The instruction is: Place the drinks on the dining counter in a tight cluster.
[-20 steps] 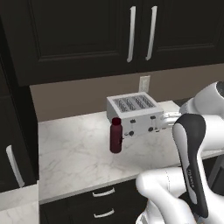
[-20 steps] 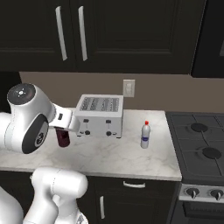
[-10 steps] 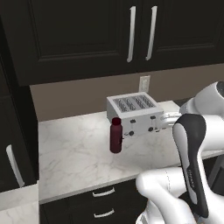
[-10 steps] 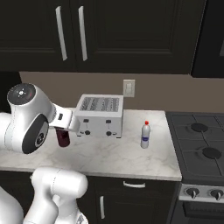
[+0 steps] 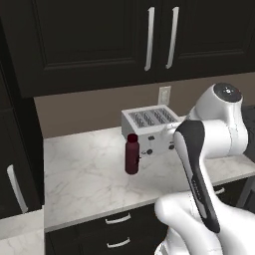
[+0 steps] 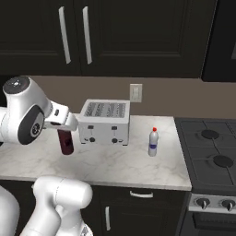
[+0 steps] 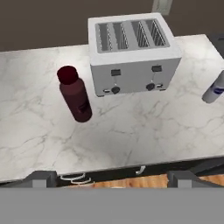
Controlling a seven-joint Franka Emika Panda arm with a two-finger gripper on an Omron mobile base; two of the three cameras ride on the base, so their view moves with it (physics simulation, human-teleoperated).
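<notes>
Maroon and squat, the maroon-capped bottle [image 5: 132, 154] stands upright on the white grey-veined marble tabletop [image 5: 84, 174] in the left base view, just beside the front left corner of the silver four-slot toaster [image 5: 149, 129]; the white arm rises at the lower right.

From the right base view, the same bottle is partly hidden behind the arm, and the small pale red-capped bottle [image 6: 153, 142] stands apart on the toaster's other side, toward the black stove [image 6: 209, 152].

Looking down from the hand view, the hand [image 7: 111, 177] hangs above the tabletop's front edge with its fingers spread wide and nothing between them. The maroon bottle looks the likelier first pick: I would descend so the fingers straddle its body below the cap, keeping clear of the toaster, and close squarely so it stays upright.
</notes>
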